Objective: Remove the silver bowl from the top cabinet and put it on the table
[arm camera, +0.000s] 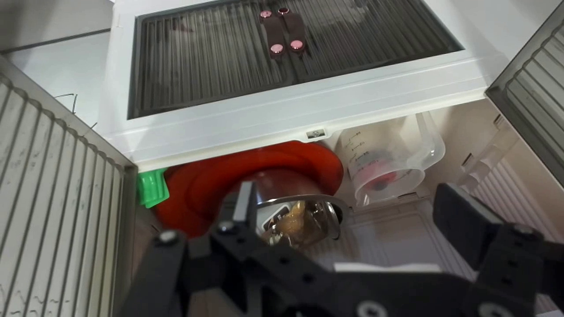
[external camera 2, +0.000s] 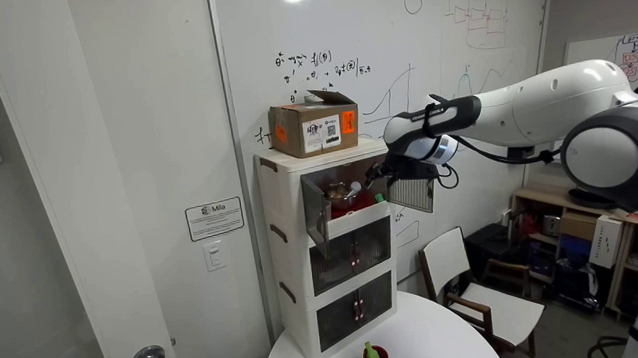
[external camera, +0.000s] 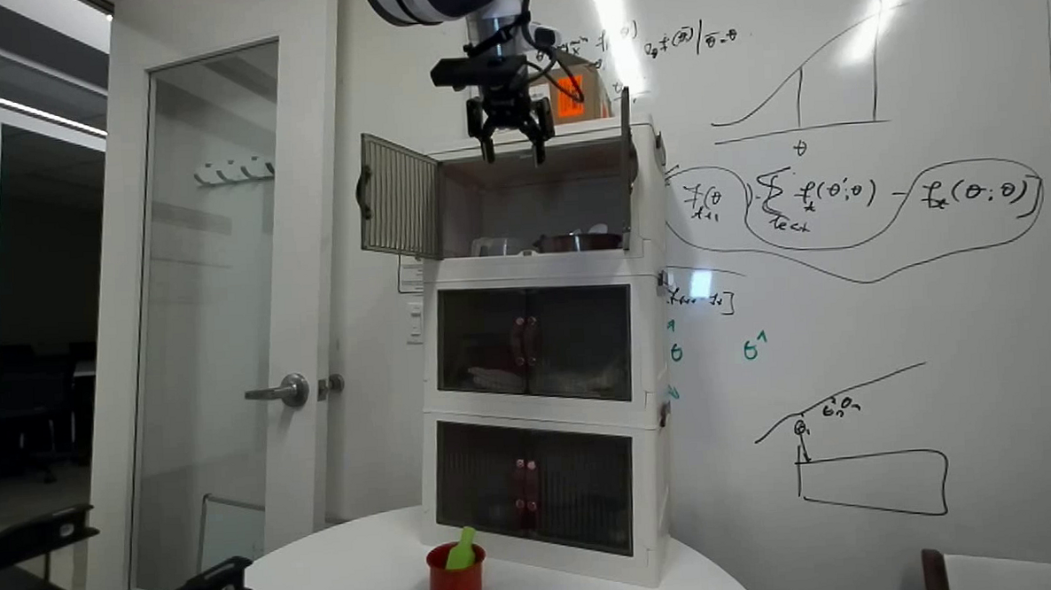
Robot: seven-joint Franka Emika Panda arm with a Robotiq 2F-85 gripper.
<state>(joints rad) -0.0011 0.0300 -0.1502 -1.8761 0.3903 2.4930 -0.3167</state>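
Observation:
The silver bowl (external camera 2: 343, 201) stands on a red plate (arm camera: 194, 198) inside the open top cabinet (external camera: 524, 267). It also shows in the wrist view (arm camera: 286, 186), partly hidden behind a finger; yellowish and white shapes show in it, contents or reflections I cannot tell. In an exterior view a white round-headed thing (external camera 2: 355, 187) is at its rim. My gripper (external camera: 514, 154) is open and empty at the upper front of the cabinet opening, apart from the bowl; it also shows in the wrist view (arm camera: 348, 211). The white round table (external camera 2: 447, 333) stands under the cabinet stack.
Both cabinet doors, one (external camera: 400, 197) and its pair (external camera: 628, 175), stand open beside the gripper. A clear measuring cup (arm camera: 383, 163) and a green thing (arm camera: 152, 187) flank the bowl. A cardboard box (external camera 2: 315, 128) sits on top. A red cup (external camera: 455, 586) stands on the table.

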